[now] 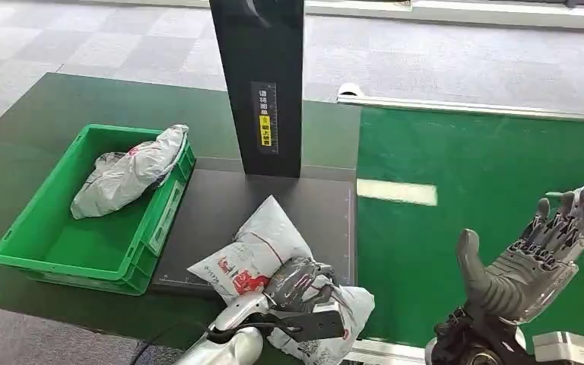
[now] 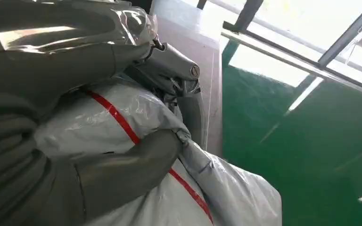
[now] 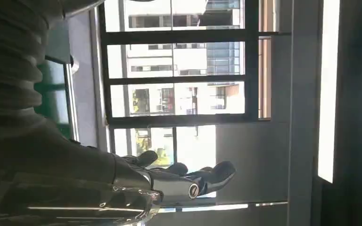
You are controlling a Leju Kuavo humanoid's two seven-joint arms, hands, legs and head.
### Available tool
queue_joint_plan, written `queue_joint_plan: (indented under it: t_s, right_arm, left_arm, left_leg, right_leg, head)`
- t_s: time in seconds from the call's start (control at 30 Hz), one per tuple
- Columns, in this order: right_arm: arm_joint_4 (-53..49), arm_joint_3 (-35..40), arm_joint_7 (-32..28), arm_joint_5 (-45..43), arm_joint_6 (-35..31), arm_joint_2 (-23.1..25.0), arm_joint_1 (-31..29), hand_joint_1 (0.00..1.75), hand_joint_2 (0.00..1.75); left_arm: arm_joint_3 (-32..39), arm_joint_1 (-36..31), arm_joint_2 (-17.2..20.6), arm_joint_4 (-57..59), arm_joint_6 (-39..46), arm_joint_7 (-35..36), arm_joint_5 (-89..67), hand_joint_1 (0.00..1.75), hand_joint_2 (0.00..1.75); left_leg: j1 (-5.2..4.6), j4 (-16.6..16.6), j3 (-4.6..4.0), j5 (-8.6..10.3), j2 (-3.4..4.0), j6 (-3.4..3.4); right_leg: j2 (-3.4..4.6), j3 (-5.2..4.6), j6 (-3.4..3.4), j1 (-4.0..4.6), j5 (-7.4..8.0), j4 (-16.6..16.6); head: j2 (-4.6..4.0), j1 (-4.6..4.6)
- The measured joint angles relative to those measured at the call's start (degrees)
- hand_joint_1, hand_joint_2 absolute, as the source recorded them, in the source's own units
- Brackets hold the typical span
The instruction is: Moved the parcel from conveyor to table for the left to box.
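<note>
Three parcels: one in the bin, one in the left hand, one on the conveyor.
Green bin [image 1: 15,251]: far left on dark table, grey bagged parcel [image 1: 125,173] inside.
Parcel [image 1: 255,255]: white bag, red print, held above front edge of black scale platform [image 1: 220,205] beside bin.
Left hand [image 1: 302,283]: fingers clamped on parcel's near end.
Right hand [image 1: 528,262]: raised over green conveyor [image 1: 464,167], fingers spread, holding nothing.

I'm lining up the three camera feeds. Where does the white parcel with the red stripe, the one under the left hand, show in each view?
Head view: parcel at bottom centre, above the dark mat's front edge, left hand gripping it.
Left wrist view: parcel fills the lower left, wrapped by the fingers.
Right wrist view: not in it.
Shared landmark: the green conveyor belt, beside the parcel in the head and left wrist views.
</note>
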Motion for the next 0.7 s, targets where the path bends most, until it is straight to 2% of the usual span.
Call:
queue_joint_plan:
  t_s: [0.13, 0.5, 0.6, 0.7]
  right_arm:
    - [0.3, 0.0, 0.1, -0.4, -0.3, 0.0, 0.0, 0.0, 1.75]
    - [1.2, 0.0, 0.1, -0.1, -0.9, 0.0, 0.5, 0.0, 1.75]
    - [1.5, 0.0, 0.2, -0.2, -0.6, 0.0, 1.2, 0.0, 1.75]
    - [2.3, 0.0, 2.5, -1.9, 2.0, 0.2, 1.3, 0.0, 1.75]
  left_arm:
    - [1.8, 2.8, 0.7, -4.4, 1.9, -4.2, 5.4, 1.75, 1.75]
    - [8.2, 13.6, 6.0, -38.6, 10.2, -9.5, 19.5, 1.75, 1.75]
    - [11.3, 14.1, 6.5, -41.8, 13.0, -10.5, 20.5, 1.75, 1.75]
    - [15.7, 11.1, 6.5, -41.0, 22.4, -8.1, 14.9, 1.75, 1.75]
  left_leg:
    - [0.01, 0.0, -0.05, 0.01, 0.01, -0.01]
    - [0.02, 0.0, -0.35, 0.0, 0.02, -0.01]
    - [0.02, 0.0, -0.35, 0.0, 0.01, -0.01]
    - [0.02, 0.0, -0.33, 0.07, 0.01, 0.01]
  right_leg:
    - [0.01, -0.09, 0.0, 0.01, 0.0, 0.0]
    - [0.0, -0.37, 0.0, 0.03, -0.02, 0.0]
    - [0.0, -0.38, 0.0, 0.03, -0.02, 0.0]
    - [-0.01, -0.38, -0.02, 0.03, 0.0, 0.0]
  head:
    - [0.0, 0.0]
    - [0.0, -0.02]
    - [0.0, 0.0]
    - [0.0, 0.0]
